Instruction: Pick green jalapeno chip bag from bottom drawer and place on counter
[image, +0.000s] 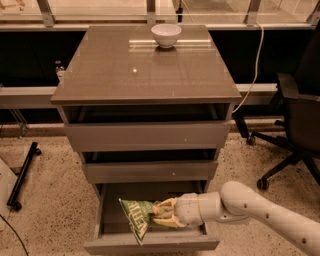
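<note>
The green jalapeno chip bag (136, 216) is crinkled green foil with white lettering. It is lifted over the open bottom drawer (150, 245), near its front left. My gripper (159, 214) reaches in from the right on a white arm and is shut on the bag's right end. The counter (145, 70), a glossy grey-brown top slab, is above, with a white bowl at its back.
A white bowl (166, 35) stands at the back of the counter. The two upper drawers (147, 135) are slightly open. A black office chair (295, 125) stands to the right. A black stand leg (22, 175) lies on the floor at left.
</note>
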